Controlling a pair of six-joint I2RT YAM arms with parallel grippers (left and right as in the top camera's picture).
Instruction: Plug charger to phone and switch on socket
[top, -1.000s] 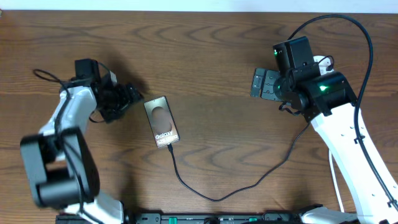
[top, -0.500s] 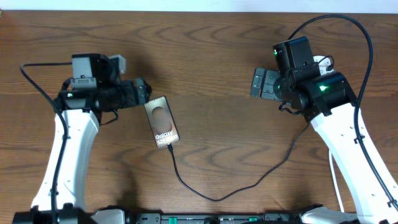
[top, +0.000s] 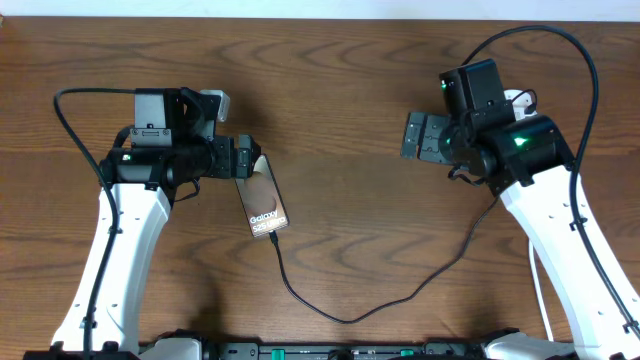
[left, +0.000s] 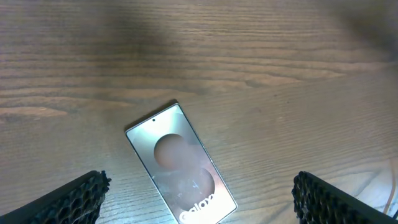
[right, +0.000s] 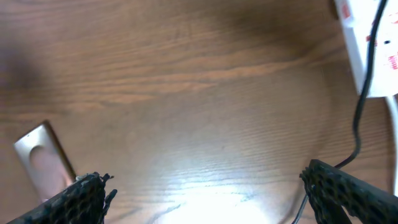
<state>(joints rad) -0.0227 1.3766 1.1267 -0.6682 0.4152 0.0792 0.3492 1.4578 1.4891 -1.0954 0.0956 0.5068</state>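
Most of the narrow white power strip with red marks (right: 364, 43) is lost to you. From overhead it sits under the right arm, and the right wrist view shows only one end, cut off at the top right corner. You cannot make out its switch in any view.

The long, thin black charger cable (top: 345, 318) runs from the near end of the small dark glossy phone with white "Galaxy" lettering (top: 260, 198). It loops down toward the front edge of the brown wooden desk (top: 340, 80), climbs to the right and disappears beneath the right arm. In the right wrist view a thin black line crosses the strip's end, but its plug end is out of frame. The cable tip meets the phone's near end. Whether it is fully seated you cannot tell, because it is too small overhead and the left wrist view cuts that end off just below the lettering.

The phone lies flat on the desk left of centre, screen up and slightly tilted. Your left claw (top: 248, 160) hovers over its far end, covering that corner from overhead. It is spread wide and grasps nothing. Its black meshed fingertips (left: 74, 199) sit in the bottom corners of the wrist view, with the phone between them lower down.

Your right claw (top: 415, 135) hangs over bare wood right of centre, well apart from the phone. It is also spread wide and empty. In its wrist view the phone is a blurred sliver at the left edge.
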